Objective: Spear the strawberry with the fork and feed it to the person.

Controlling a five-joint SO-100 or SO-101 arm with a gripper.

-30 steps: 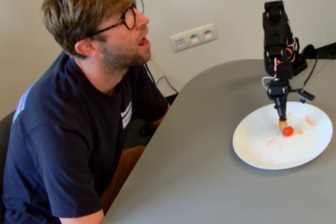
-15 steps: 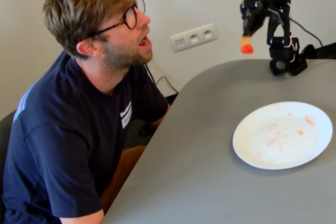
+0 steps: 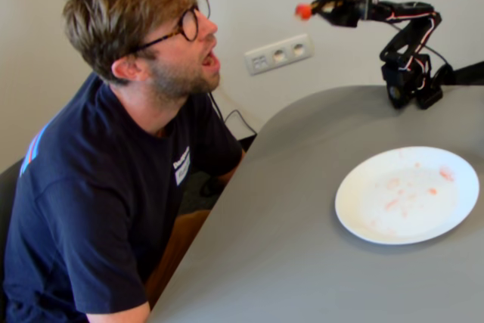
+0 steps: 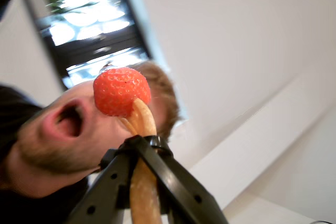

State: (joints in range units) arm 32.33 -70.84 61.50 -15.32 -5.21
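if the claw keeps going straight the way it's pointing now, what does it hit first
Probably the man's face. In the fixed view the claw points left with the strawberry leading on the fork, open air between. It sits a little above his open mouth, so depth and height are uncertain.

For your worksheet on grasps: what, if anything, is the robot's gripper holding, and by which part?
The gripper holds a wooden fork by its handle. A strawberry is speared on the fork's tip, raised towards the man's open mouth.
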